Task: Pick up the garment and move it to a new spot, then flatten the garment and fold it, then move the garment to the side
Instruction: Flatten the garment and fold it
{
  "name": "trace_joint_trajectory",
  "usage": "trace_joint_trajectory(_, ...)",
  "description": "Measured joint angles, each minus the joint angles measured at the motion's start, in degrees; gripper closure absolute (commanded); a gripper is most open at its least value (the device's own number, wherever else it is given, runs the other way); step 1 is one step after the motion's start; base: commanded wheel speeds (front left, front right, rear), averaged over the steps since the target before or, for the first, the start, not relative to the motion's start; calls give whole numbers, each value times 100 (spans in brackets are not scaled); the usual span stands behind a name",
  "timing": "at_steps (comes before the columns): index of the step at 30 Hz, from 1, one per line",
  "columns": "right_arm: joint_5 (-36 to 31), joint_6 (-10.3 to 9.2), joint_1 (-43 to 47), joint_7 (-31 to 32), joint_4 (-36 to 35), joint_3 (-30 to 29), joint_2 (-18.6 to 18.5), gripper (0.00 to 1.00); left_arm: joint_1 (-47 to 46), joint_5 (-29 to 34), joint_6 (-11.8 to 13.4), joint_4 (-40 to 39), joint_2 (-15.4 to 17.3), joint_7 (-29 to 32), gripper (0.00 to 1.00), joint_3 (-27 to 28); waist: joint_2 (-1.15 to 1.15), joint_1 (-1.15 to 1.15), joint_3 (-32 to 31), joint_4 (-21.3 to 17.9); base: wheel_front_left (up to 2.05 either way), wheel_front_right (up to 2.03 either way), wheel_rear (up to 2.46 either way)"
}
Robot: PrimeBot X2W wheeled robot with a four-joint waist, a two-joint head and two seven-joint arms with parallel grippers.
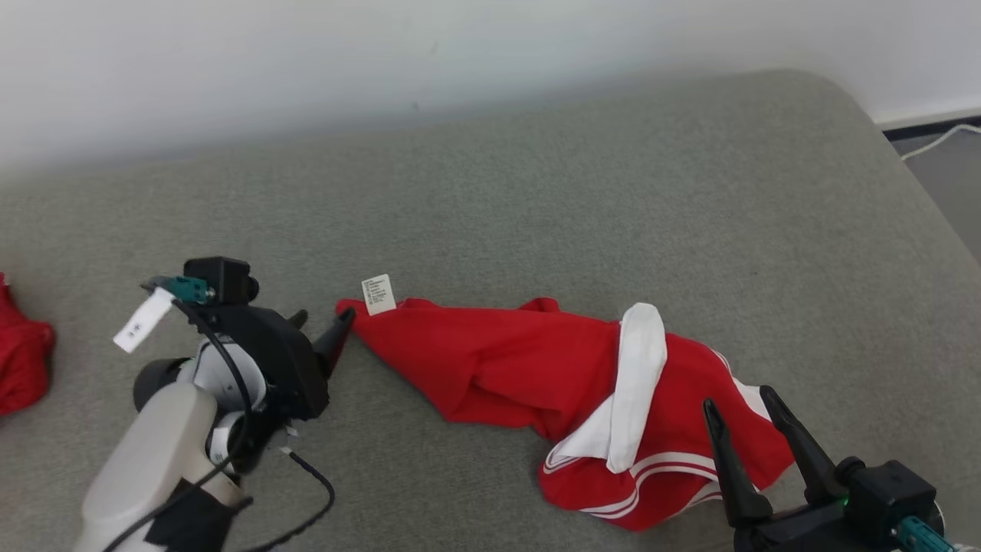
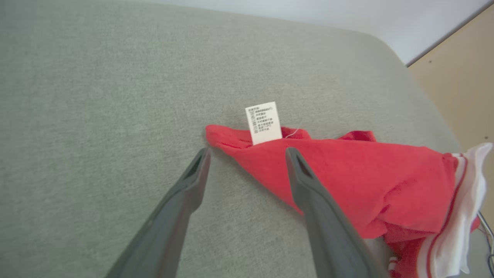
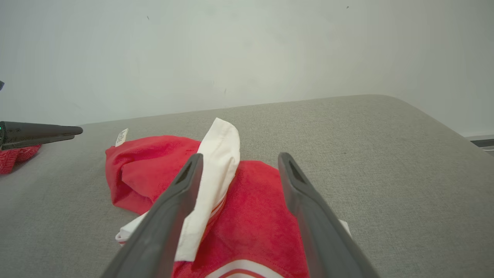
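To lift the crumpled red, white-trimmed garment [image 1: 490, 360] cleanly off the grey cushion [image 1: 536, 192], I'd push the left gripper [image 1: 322, 316] deeper past the care label [image 1: 378, 294] before pinching (a shallow bite on a bunched corner will likely slip), then raise both ends together. Right now the left is spread wide and empty, bracketing the pointed corner just beside the label; the right gripper [image 1: 737, 399], equally wide and empty, hangs over the striped end, well away from the label

Lighting's soft and even here, pretty bright and diffuse all over. Only faint shadows under the red garment [image 1: 498, 360]. The wall [image 1: 306, 61] in my head view looks hazy, and my wrist views bend toward the edges.
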Motion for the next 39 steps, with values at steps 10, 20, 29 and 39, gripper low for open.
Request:
trace_joint_trajectory(10,118,0,-280,-240,352,162,-1,0,-918,-196,-188,1623,121,160,0,2,1,0,452,-624,0,0,0)
trace_joint_trajectory(20,141,0,-324,-333,510,216,1,0,-1298,-420,-204,2494,148,97,100,-40,0,-1,627,-931,0,0,0)
trace_joint_trajectory(29,142,0,-308,-319,545,20,0,0,-1254,-659,-238,2443,141,-192,100,-145,0,-1,536,-707,0,0,0)
trace_joint_trajectory(39,189,0,-164,-198,485,-7,1,0,-537,-794,296,2252,363,-1481,100,294,1,-1,422,-348,0,0,0)
